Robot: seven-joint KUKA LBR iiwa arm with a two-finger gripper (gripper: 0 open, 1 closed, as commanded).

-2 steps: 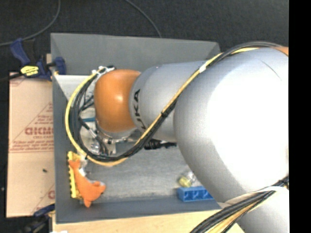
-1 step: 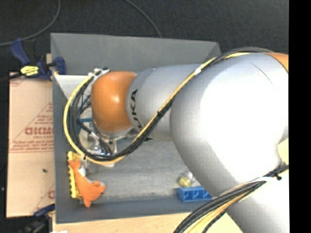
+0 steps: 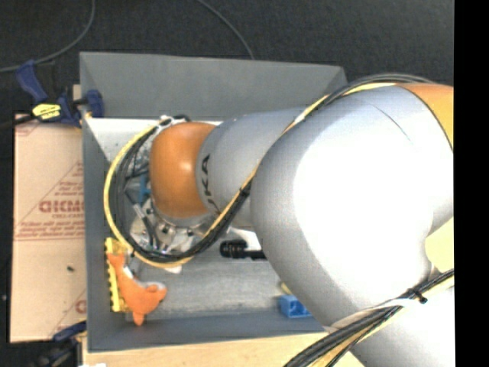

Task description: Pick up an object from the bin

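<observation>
Because the arm [image 3: 336,205] stands closest to the camera, its thick grey body covers the right half of the frame and most of the middle, reaching in from the right edge towards centre left. At its left end sits a rounded orange cover [image 3: 177,176], and a yellow and black cable [image 3: 114,182] runs along the arm's upper edge and loops around that cover on the left and below.

Beneath the cover, at centre left, the gripper [image 3: 158,237] points down into the left part of the bin [image 3: 206,82]. Only grey and white metal parts of it show under the cable loop, so whether it is spread, pressed together or pinching anything cannot be told.

On the grey floor below, an orange toy [image 3: 137,297] lies in the lower left corner, near the gripper and just below it in the frame. A yellow strip [image 3: 114,281] with small teeth lies against the toy's left side, beside the left wall. A black piece [image 3: 238,249], short and rod-like, lies just to the right of the gripper, partly under the arm. A blue block [image 3: 292,307] sits near the bottom wall, right of centre, at the edge of the arm's outline and well apart from the orange toy.

Farthest back, the grey rear wall of the bin stretches across the upper middle of the frame.
</observation>
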